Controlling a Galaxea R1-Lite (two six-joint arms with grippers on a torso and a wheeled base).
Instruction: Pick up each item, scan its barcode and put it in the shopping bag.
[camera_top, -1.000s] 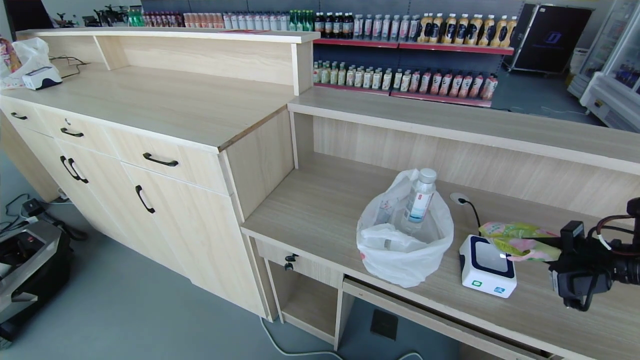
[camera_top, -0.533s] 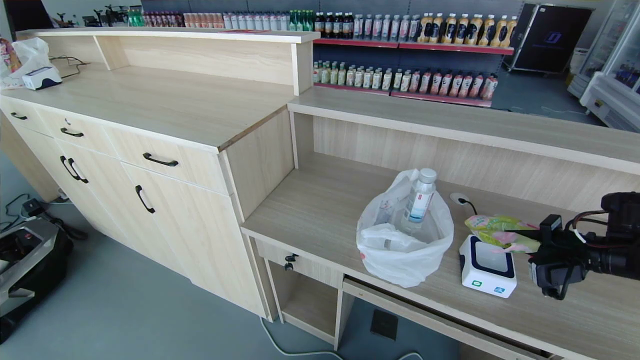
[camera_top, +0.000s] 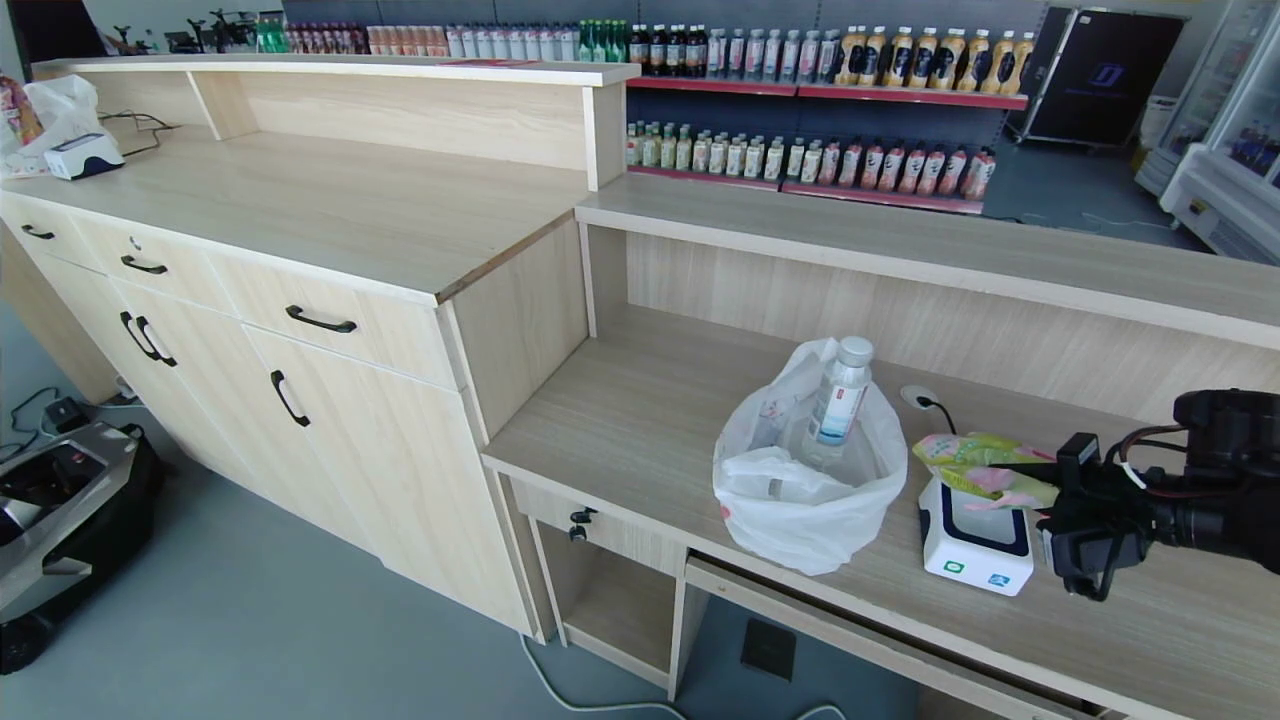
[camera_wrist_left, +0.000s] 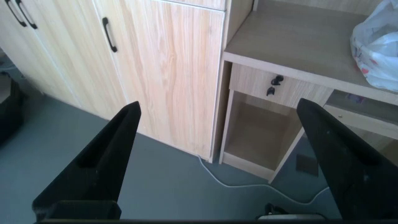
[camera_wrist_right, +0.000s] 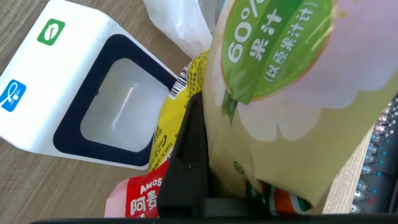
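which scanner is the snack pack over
The scanner beside the shopping bag, under the snack pack in the right gripper; the other scanner sits on the far left counter.

The right arm (camera_top: 1215, 500) reached in from the robot's right side, its forearm lying nearly level and pointing toward the robot's left. The right gripper (camera_top: 1035, 482) was clamped on a snack packet (camera_top: 970, 455), one black finger (camera_wrist_right: 189, 155) pressed flat against the wrapper. The left gripper (camera_wrist_left: 217, 106) was held high, its two dark fingers (camera_wrist_left: 93, 168) spread wide, holding nothing.
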